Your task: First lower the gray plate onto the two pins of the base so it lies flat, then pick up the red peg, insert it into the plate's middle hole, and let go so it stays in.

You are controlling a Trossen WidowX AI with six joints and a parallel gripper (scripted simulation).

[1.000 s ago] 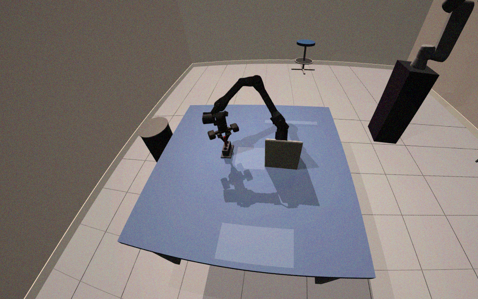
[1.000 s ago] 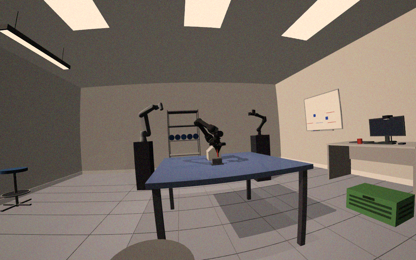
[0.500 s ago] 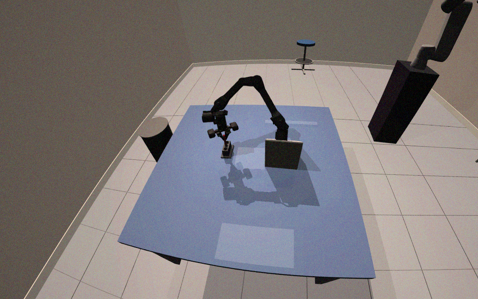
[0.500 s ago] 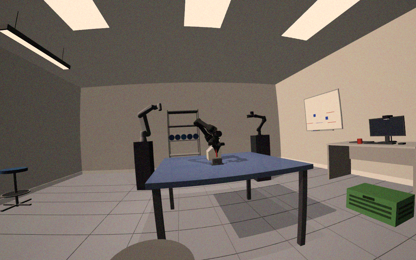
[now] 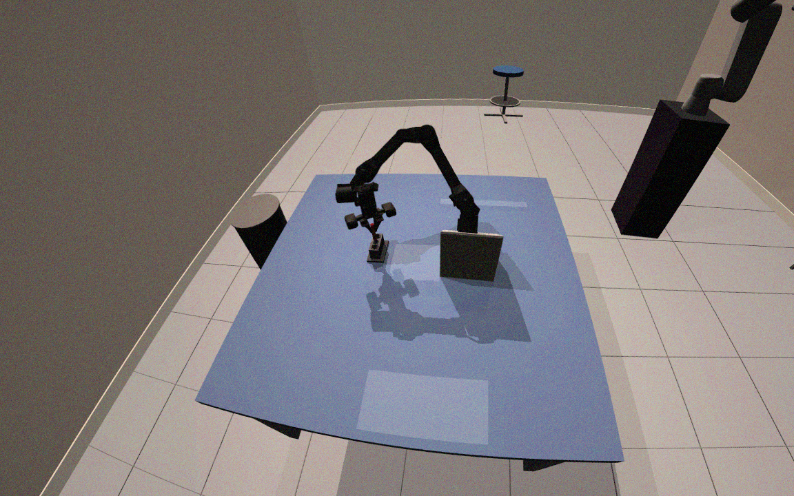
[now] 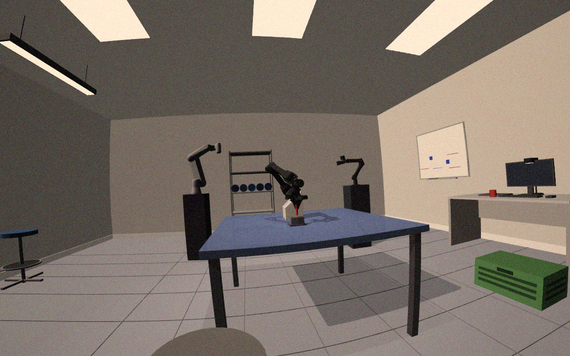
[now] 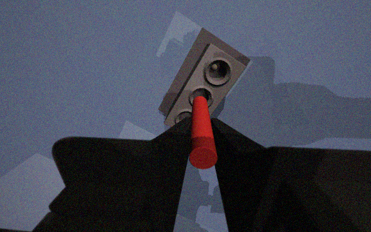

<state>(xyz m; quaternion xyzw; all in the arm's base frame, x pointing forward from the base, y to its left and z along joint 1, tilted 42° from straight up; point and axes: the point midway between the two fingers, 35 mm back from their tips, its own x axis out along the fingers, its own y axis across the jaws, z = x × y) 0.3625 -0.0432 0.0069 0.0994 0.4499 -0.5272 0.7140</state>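
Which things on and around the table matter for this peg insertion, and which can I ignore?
In the job:
- gripper, shut on the red peg
- gray plate, seated on the base
- middle hole, under the peg's tip

Just lying about:
- upright beige panel
- blue stool
- green crate
- shelf rack
- whiteboard

Your red peg (image 7: 202, 129) hangs over the gray plate (image 7: 205, 84); the tan block (image 5: 469, 253) stands well apart, with bare worktop (image 5: 326, 320) between.
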